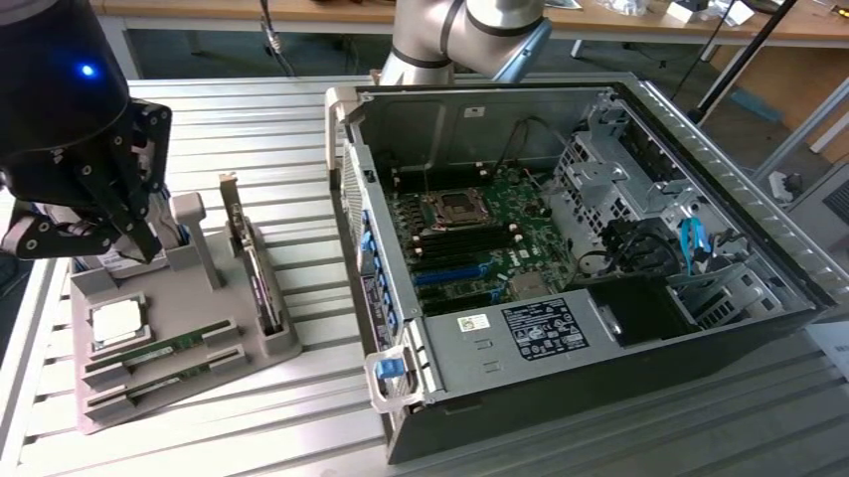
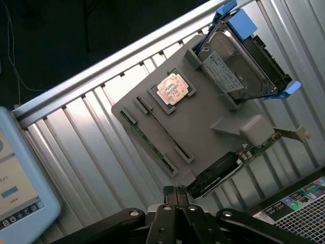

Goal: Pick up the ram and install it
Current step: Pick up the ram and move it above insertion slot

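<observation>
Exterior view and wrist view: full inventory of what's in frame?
ram sticks: 2, green, side by side in the tray's slots
processor chip: 1, silver, in the tray recess next to the ram sticks
expansion card: 1, dark with metal bracket, on edge in the tray
hard drive: 1, silver in blue caddy, at the tray end away from the ram sticks
tray: 1, grey, on the table, exterior view's left of the case
case: 1, black and grey, open
motherboard: 1, green, inside the case
table: 1, silver, slatted
screen device: 1, light blue, beside the table
arm: 1, grey, behind the case
end effector: 1, black, shut, above the tray
</observation>
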Motion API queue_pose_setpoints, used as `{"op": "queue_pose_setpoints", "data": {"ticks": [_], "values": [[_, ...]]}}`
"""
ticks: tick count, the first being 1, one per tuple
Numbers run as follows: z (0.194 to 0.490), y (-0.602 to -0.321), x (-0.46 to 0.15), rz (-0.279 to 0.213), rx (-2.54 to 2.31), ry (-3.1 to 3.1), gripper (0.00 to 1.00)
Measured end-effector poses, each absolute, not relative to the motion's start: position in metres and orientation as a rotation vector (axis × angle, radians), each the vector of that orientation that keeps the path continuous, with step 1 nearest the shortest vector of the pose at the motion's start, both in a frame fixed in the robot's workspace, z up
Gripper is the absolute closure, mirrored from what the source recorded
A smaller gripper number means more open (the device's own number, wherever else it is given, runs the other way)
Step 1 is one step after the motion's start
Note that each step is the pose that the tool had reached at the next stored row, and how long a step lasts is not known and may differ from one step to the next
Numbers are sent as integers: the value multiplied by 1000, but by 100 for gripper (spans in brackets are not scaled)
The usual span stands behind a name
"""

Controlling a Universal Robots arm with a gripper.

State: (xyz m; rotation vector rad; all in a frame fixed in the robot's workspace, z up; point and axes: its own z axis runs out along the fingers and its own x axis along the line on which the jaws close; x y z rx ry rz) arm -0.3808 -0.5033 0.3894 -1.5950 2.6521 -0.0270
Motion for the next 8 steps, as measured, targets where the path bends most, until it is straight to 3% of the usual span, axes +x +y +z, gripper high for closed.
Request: {"op": "queue_pose_setpoints", "data": {"ticks": [8], "values": [[389,-503,-381,-21,-1805,2512,89]]}}
